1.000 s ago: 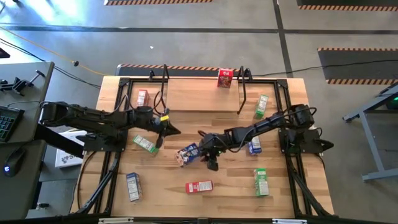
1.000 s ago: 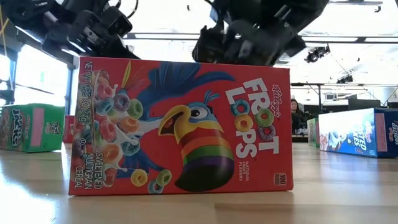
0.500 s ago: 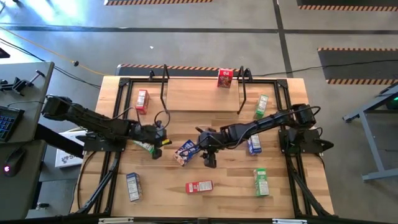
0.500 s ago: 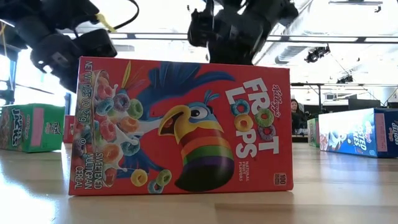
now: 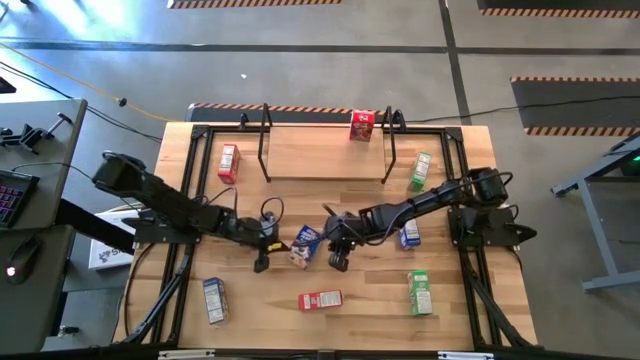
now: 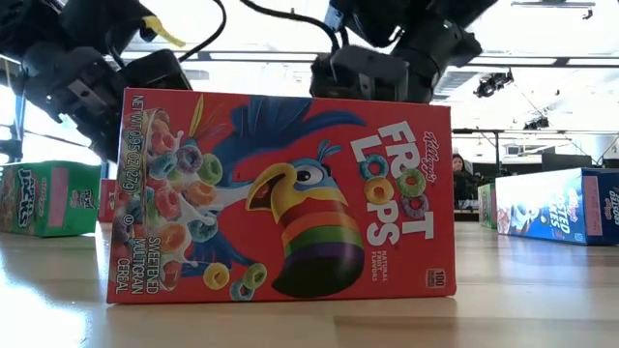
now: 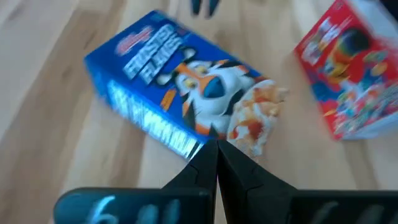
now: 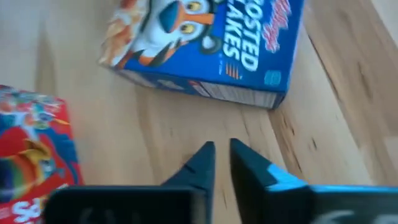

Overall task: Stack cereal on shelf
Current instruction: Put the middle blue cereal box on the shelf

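Note:
A blue cereal box (image 5: pixel 305 245) lies flat, face up, on the tabletop in the middle (image 7: pixel 180 81) (image 8: pixel 211 37). My left gripper (image 5: pixel 262 260) (image 7: pixel 216 148) is shut and stands just left of it, pointing at its corner, with its fingertips at the box's edge in the high view. My right gripper (image 5: pixel 338 260) (image 8: pixel 221 149) hangs over bare wood just right of the box, its fingers almost together with nothing between them. The shelf (image 5: pixel 325 152) stands at the far edge. A red cereal box (image 5: pixel 362 125) stands upright at its right end.
A red box (image 5: pixel 320 299) (image 6: pixel 280 193) lies near the front and blocks most of the low view. More boxes lie around: red (image 5: pixel 229 160), green (image 5: pixel 421 170), blue (image 5: pixel 410 232), green (image 5: pixel 419 292), blue (image 5: pixel 213 298). Black frame rails (image 5: pixel 185 200) run along the table's sides.
My left gripper has come down and moved toward the table's near edge, ending beside the blue box, still shut. My right gripper has stayed next to the box. The blue box lies in about the same place.

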Robot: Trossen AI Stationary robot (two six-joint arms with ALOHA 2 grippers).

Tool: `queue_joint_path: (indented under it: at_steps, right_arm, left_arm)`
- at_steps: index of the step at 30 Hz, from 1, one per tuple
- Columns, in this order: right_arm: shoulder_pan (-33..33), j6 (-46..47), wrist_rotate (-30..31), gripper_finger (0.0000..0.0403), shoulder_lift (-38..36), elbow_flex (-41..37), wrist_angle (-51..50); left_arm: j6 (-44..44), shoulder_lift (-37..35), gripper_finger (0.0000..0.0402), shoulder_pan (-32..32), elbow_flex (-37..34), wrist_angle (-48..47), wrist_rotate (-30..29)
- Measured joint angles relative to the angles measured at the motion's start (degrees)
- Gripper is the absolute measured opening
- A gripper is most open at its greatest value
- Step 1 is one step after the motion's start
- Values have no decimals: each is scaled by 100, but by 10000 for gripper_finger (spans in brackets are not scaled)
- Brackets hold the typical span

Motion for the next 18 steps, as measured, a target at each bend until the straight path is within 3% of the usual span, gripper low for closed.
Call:
queue_joint_path:
  at_steps: [3, 7, 13, 15, 18]
  right_arm:
    - [71, 211, 339, 4, 0, -73, -24]
    - [104, 590, 683, 8, 0, -84, -128]
    - [84, 1051, 1053, 3, 2, -84, -77]
    - [63, 1106, 1096, 2, 21, -84, -16]
    - [48, 1233, 1097, 2, 213, -84, 198]
  left_arm:
    - [-89, 294, 0, 0, 2, 658, 121]
    - [-347, 438, 0, -8, 7, 1100, 161]
    - [-1291, -111, 1, 244, 6, -638, -1675]
    - [-1406, -165, 1, 412, 0, -824, -1799]
    - [-1335, 37, 1, 642, 4, -485, -1517]
